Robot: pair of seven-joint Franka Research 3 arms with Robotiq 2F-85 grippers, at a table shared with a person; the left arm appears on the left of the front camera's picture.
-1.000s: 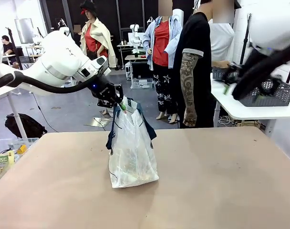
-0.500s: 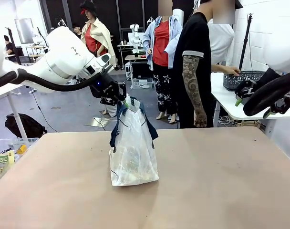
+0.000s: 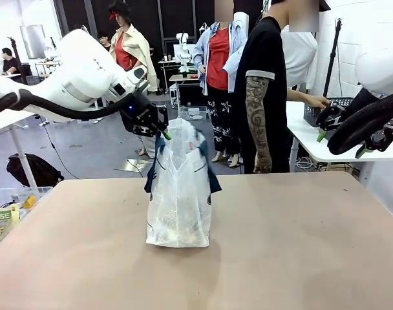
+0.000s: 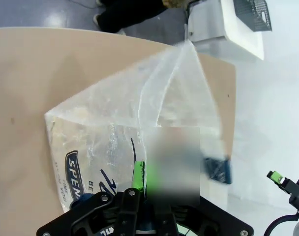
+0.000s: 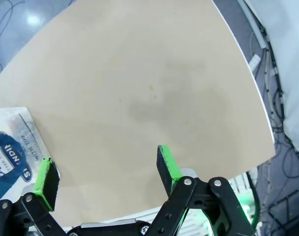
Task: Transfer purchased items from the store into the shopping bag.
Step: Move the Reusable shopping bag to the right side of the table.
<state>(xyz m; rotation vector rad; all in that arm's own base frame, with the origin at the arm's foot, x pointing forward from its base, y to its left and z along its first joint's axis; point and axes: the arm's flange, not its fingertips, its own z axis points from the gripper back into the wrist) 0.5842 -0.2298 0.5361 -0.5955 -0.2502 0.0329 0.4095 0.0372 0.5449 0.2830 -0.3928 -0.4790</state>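
The left gripper [image 3: 163, 134] is clamped on the top edge of the shopping bag [image 3: 179, 194], which stands tall at frame centre on the table [image 3: 300, 245]. The right gripper [image 3: 342, 132] hangs with its 2 fingers spread and empty at the right edge, nearer the basket [image 3: 339, 103] behind it, well apart from the bag

Bright, even indoor light; soft shadows on the table [image 3: 300, 245], wrist views bend at edges.
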